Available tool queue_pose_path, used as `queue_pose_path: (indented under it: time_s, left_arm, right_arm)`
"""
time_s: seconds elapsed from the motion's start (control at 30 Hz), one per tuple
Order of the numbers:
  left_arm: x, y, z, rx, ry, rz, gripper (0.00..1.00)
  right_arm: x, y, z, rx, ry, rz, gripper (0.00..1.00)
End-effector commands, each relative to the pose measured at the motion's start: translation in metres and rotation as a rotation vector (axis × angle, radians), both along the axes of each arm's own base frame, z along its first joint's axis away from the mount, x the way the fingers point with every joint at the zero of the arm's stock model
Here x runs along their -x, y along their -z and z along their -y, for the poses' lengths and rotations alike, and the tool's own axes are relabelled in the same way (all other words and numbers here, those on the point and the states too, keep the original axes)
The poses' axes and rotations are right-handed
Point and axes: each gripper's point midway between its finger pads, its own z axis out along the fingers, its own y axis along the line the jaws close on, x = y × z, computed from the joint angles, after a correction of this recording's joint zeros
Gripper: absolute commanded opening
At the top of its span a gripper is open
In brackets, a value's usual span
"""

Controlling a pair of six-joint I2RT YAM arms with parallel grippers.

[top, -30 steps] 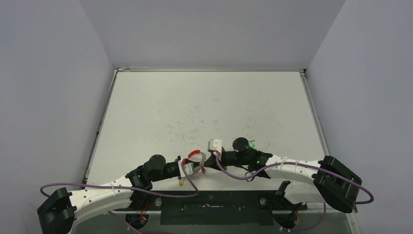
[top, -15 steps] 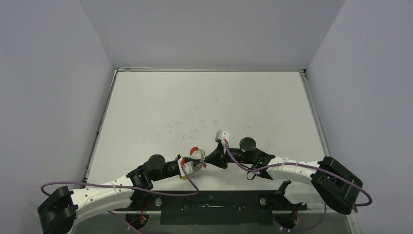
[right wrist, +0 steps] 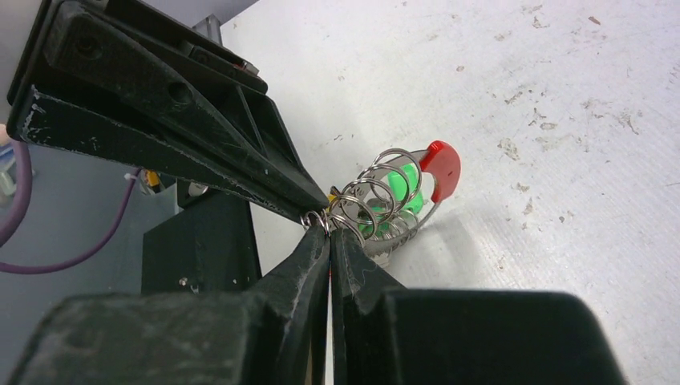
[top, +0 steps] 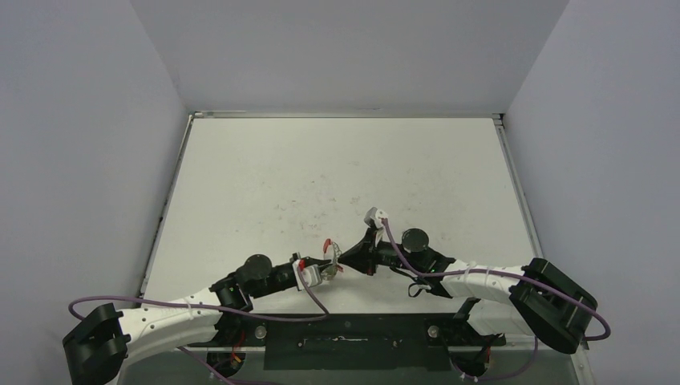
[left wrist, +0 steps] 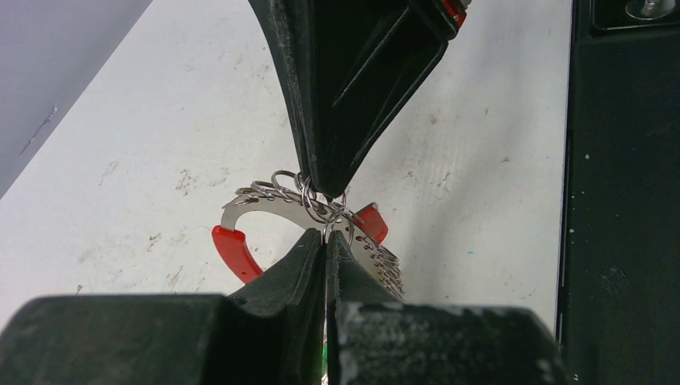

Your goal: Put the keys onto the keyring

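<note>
The keyring [left wrist: 265, 207] is a silvery arc strung with small wire rings, capped by red plastic ends [left wrist: 233, 250]. It hangs just above the table between both grippers. My left gripper [left wrist: 325, 239] is shut, pinching one small ring of the keyring. My right gripper [right wrist: 329, 233] is shut too, tip to tip with the left one, nipping a small ring [right wrist: 313, 218] at the same spot. A green key head [right wrist: 398, 186] shows behind the coils [right wrist: 374, 202]. In the top view the keyring [top: 329, 245] sits between left gripper [top: 331, 269] and right gripper [top: 344, 258]. Other keys are hidden.
The scuffed white table [top: 337, 176] stretches away beyond the grippers, boxed in by grey walls. The black base plate [top: 345, 341] lies at the near edge, close behind the grippers and visible in the left wrist view [left wrist: 617, 208]. Purple cables [top: 401, 269] loop over both arms.
My right arm has rolled and risen a little, keeping its tip close to the left gripper's. The keyring has turned, so less of its red part shows from above.
</note>
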Motion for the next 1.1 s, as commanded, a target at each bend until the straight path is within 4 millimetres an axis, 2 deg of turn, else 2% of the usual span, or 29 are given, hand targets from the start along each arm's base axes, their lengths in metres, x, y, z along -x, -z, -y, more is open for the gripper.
queue_pose_path:
  time_s: [0.0, 0.23, 0.37, 0.73, 1.07]
  left_arm:
    - [0.014, 0.042, -0.011, -0.130, 0.019, -0.094, 0.00]
    - [0.006, 0.047, -0.010, -0.147, -0.029, -0.123, 0.00]
    - [0.008, 0.046, -0.006, -0.146, -0.007, -0.121, 0.00]
    - [0.001, 0.015, -0.004, -0.053, -0.052, -0.090, 0.00]
    - [-0.002, 0.002, 0.000, -0.027, -0.070, -0.120, 0.00]
  right_arm:
    - [-0.033, -0.079, 0.001, -0.273, 0.134, 0.122, 0.00]
    - [-0.037, -0.084, 0.008, -0.348, 0.159, 0.079, 0.00]
    - [-0.038, -0.080, 0.008, -0.338, 0.161, 0.069, 0.00]
    - [-0.037, -0.034, 0.007, -0.146, 0.140, 0.039, 0.00]
    - [-0.036, -0.006, 0.006, -0.071, 0.114, 0.036, 0.00]
